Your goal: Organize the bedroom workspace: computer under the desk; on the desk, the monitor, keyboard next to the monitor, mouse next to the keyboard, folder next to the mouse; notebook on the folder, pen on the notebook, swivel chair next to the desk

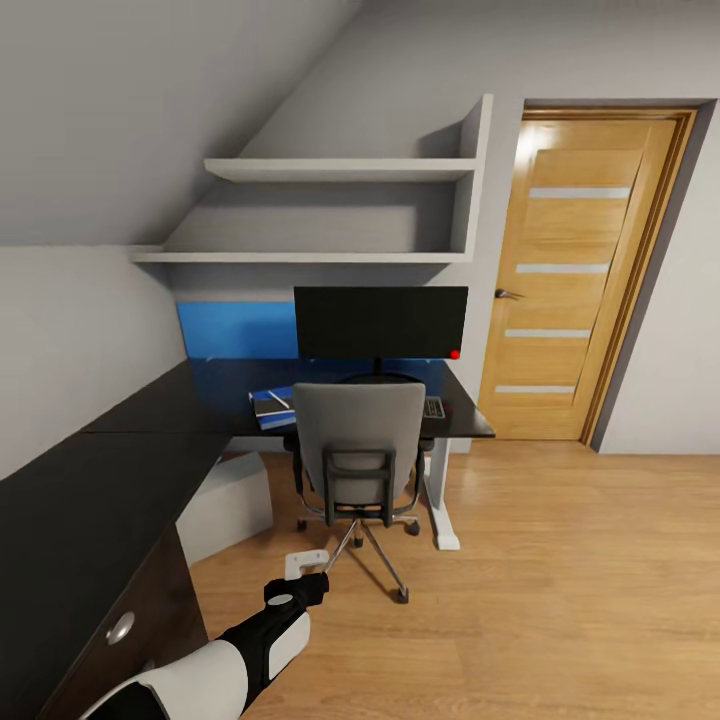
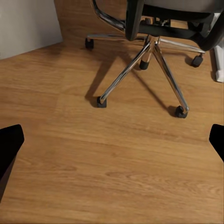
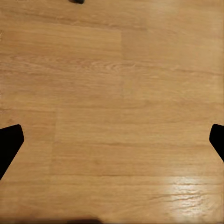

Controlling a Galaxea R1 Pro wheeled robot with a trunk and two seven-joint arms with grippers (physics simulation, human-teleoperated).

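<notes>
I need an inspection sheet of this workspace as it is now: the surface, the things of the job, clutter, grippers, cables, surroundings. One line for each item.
Surface: desk, glossy black L-shaped top, white leg at its right end.
Job's things: monitor upright on the desk; swivel chair pushed against the desk, its back hiding most of the keyboard; blue folder on the desk left of the chair, with something white on top, too small to name.
Clutter: nothing seen.
Grippers: left gripper open and empty above the wooden floor, near the chair's base; right gripper open and empty above the floor.
Cables: nothing seen.
Surroundings: wall shelves, wooden door shut.
</notes>
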